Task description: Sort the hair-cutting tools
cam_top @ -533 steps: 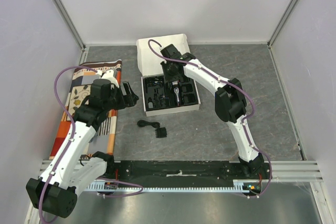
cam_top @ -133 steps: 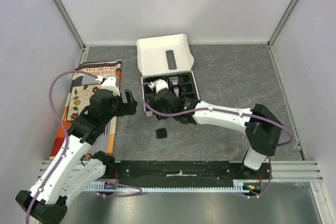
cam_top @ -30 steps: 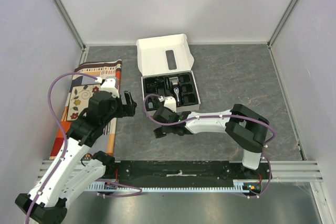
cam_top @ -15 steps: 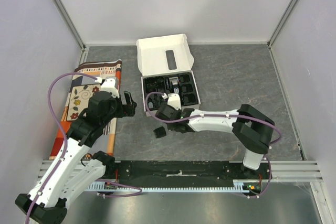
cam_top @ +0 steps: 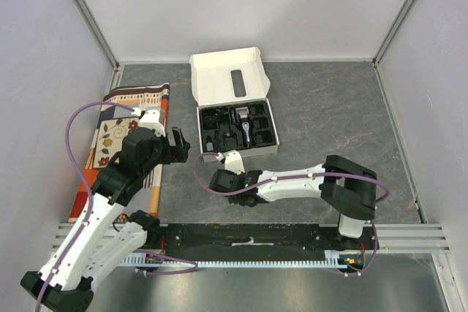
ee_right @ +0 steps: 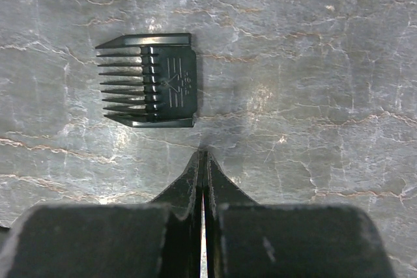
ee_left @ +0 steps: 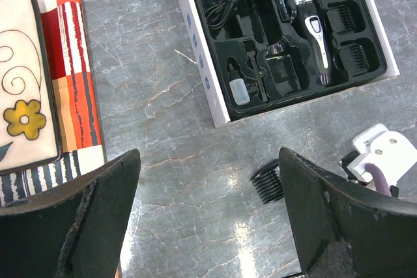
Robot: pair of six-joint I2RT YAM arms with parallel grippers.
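The right tool (ee_right: 202, 155) was clenched tight with nothing between its fingers, held low over the grey bench (cam_top: 329, 107). The small black comb guard (ee_right: 150, 89) lay flat on the bench just past those shut tips, apart from them and a little to one side. In the left wrist view the guard (ee_left: 267, 183) sat near the near edge of the white box (ee_left: 202, 63). Inside the box's black tray were the clipper (ee_left: 306, 11), the coiled cable (ee_left: 228, 4) and a small pale bottle (ee_left: 240, 89). The left tool (ee_left: 208, 154) hung released, fingers spread wide and holding nothing, over the bench between the box and the patterned mat (cam_top: 117, 129) at the left.
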